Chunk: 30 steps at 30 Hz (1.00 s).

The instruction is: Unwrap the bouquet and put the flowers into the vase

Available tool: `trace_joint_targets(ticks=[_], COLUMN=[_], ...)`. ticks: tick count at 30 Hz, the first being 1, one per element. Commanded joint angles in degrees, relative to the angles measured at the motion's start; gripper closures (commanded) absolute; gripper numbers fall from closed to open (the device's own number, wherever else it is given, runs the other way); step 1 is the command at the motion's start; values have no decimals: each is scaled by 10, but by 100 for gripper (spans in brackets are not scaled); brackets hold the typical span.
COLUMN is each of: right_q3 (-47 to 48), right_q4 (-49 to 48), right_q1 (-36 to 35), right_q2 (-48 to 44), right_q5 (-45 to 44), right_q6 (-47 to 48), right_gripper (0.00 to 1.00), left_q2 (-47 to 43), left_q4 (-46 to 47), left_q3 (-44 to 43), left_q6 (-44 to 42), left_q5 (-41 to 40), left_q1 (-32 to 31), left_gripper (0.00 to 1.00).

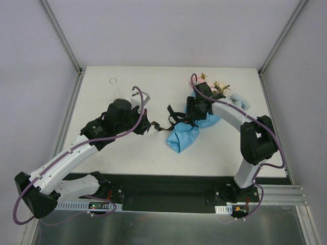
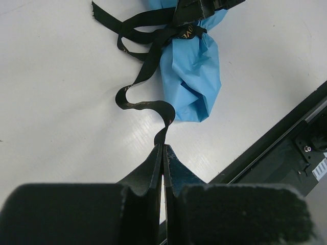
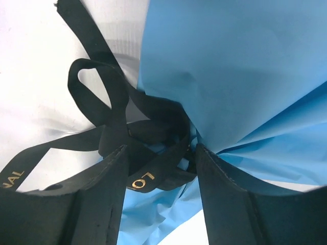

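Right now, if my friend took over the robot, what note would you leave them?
Left pincer: shut on the loose end of the black ribbon.
Right pincer: open, one finger on each side of the ribbon where it goes round the blue paper.
Flowers: in the paper, heads poking out its far end, on the right half of the table.
Vase: empty, far left corner.
Done: nothing finished; the ribbon is slack but still round the paper.
Left: take the ribbon off, open the paper, put the flowers in the vase.
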<state>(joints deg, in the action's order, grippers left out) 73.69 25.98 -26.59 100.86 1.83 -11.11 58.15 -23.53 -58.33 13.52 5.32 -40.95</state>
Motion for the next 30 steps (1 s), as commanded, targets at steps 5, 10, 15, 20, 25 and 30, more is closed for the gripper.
trace_joint_targets(ticks=[5, 10, 15, 20, 25, 30], right_q3=[31, 36, 48, 54, 10, -11], right_q4=[-42, -54, -29, -1, -1, -23], right_q1=[2, 0, -28, -70, -87, -97], right_q2=[26, 16, -28, -100, -176, -199], right_q5=[17, 33, 8, 19, 75, 225], right_q6=[23, 32, 83, 107, 108, 108], right_gripper=[57, 87, 91, 89, 89, 84], left_q2=[-1, 9, 24, 41, 76, 111], left_q4=[-12, -12, -12, -11, -8, -6], left_q3=[-6, -14, -21, -21, -47, -78], left_q6=[-10, -2, 24, 71, 83, 78], left_q5=[-22, -51, -110, -198, -217, -208], left_q1=[-6, -6, -5, 3, 15, 27], left_gripper=[100, 100, 100, 100, 100, 100])
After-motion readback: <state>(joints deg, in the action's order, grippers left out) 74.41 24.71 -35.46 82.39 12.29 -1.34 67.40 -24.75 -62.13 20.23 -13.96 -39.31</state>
